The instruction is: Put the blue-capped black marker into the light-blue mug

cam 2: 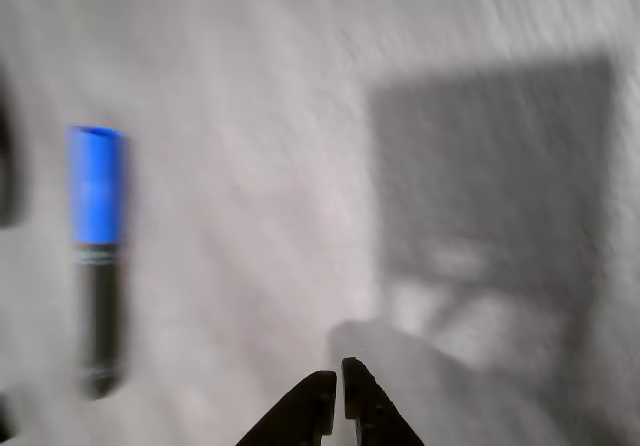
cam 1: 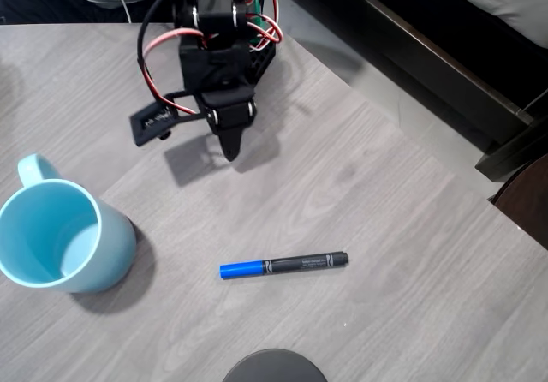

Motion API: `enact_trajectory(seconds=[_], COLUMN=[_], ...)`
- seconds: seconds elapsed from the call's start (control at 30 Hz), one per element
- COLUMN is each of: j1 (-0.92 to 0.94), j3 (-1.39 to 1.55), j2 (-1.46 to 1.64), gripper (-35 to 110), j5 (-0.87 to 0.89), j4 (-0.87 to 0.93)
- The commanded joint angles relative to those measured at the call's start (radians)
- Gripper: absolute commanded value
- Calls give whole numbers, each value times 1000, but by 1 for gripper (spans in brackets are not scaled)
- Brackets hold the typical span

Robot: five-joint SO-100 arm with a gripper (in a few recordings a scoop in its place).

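Note:
The blue-capped black marker lies flat on the grey wood table, cap pointing left in the overhead view. In the blurred wrist view the marker stands upright at the left, blue cap on top. The light-blue mug stands upright at the left edge, handle toward the back, nothing inside. My black gripper hangs above the table well behind the marker, fingertips pointing down. In the wrist view the gripper has its tips nearly touching, shut on nothing.
The table's right edge runs diagonally from the back to the right, with dark furniture beyond. A dark round object pokes in at the bottom edge, just in front of the marker. Red and black cables loop around the arm.

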Motion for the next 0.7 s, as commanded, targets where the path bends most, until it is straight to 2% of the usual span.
enact_trajectory(seconds=[0.0, 0.1, 0.2, 0.3, 0.53, 0.67], j1=[-12, -40, -72, -124, -235, -273], j3=[-210, -525, -920, -1178, -1445, -1485], j2=[-89, -462, -879, -1209, -1674, -1812], gripper=[0, 0, 0, 0, 0, 16], j5=[-2, 55, 144, 247, 425, 476], j4=[-29, -14, 87, 109, 35, -2])
